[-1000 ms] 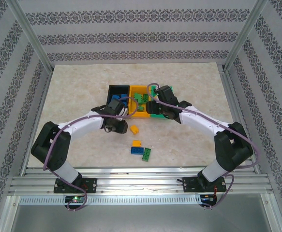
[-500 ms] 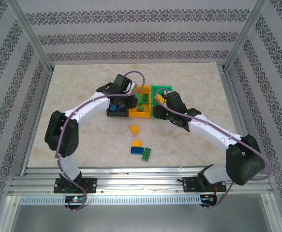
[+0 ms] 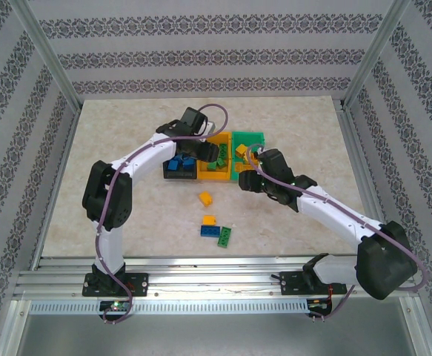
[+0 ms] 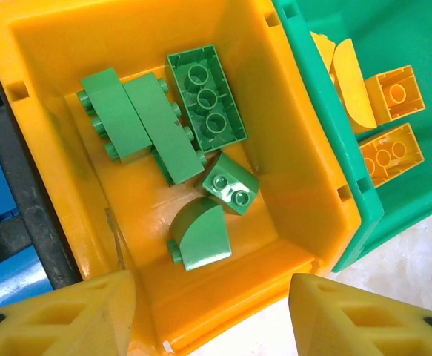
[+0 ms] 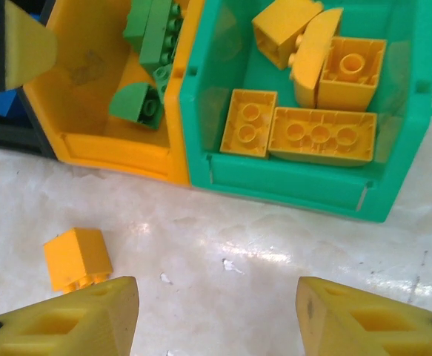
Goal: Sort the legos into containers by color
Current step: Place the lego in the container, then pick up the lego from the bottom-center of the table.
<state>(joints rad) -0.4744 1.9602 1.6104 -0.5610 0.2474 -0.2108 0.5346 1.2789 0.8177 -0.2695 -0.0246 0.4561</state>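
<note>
Three bins stand side by side: black (image 3: pixel 173 169) with blue legos, orange-yellow (image 4: pixel 304 170) with several green legos (image 4: pixel 204 100), green (image 5: pixel 290 182) with several yellow legos (image 5: pixel 319 135). My left gripper (image 4: pixel 212 319) hangs open and empty over the orange-yellow bin's (image 3: pixel 214 174) near wall; it is seen from above as the left gripper (image 3: pixel 199 152). My right gripper (image 5: pixel 216 319) is open and empty over bare table just in front of the green bin (image 3: pixel 251 138), with a yellow lego (image 5: pixel 77 258) beside its left finger. The top view places this right gripper (image 3: pixel 247 180) there too.
Loose legos lie on the table in front of the bins: a yellow one (image 3: pixel 205 198), another yellow one (image 3: pixel 210 220), a blue one (image 3: pixel 210 231) and a green one (image 3: pixel 224 236). Metal frame posts and patterned walls surround the table (image 3: pixel 112 133).
My left arm swung from the table in front of the black bin up over the bins. My right gripper drew back from above the green bin toward the near side.
</note>
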